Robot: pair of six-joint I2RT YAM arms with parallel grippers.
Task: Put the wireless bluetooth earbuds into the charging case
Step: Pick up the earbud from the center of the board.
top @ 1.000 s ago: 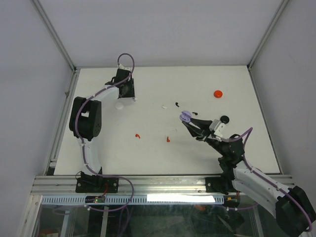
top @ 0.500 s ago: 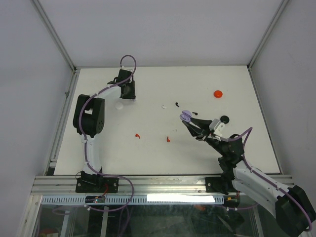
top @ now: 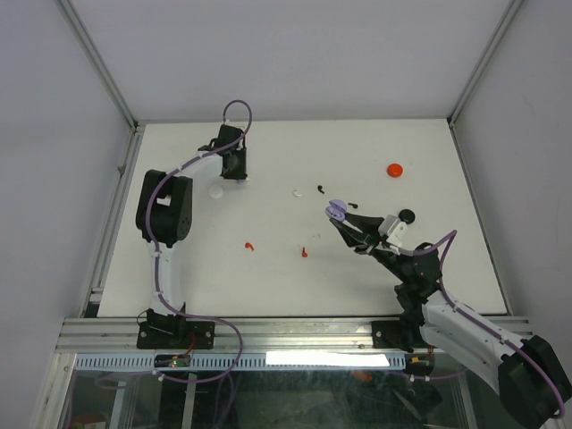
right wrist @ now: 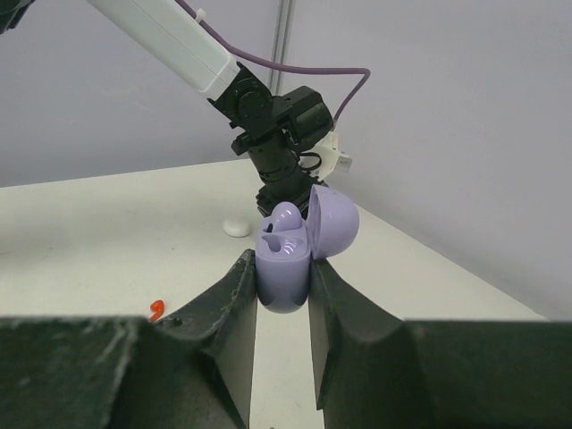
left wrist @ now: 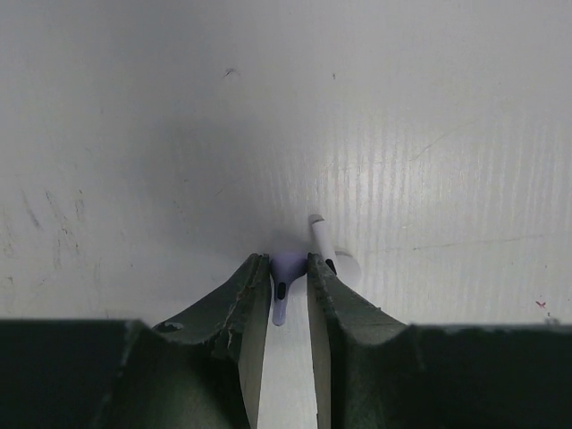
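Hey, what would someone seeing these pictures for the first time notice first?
Most likely the open lilac case, lid flipped up, gripped in the right claw over the middle-right of the table. Next comes the left claw at the far left, closing on a tiny lilac earbud, with a white earbud right beside it. Two red earbuds lie loose nearer the arms.

Setting: robotics lab test cell.

Evidence:
- A white tabletop [top: 268, 286] is boxed in by plain grey panels [top: 295, 54].
- The panels are framed by aluminium posts at 11 o'clock [top: 98, 61] and 1 o'clock [top: 487, 58].
- A slotted aluminium rail [top: 295, 332] at 6 o'clock carries the left arm base [top: 174, 332] and the right arm base [top: 399, 334].
- A slotted cable duct [top: 116, 360] sits under the rail.
- Purple cabling [right wrist: 304, 70] is routed along the arms.
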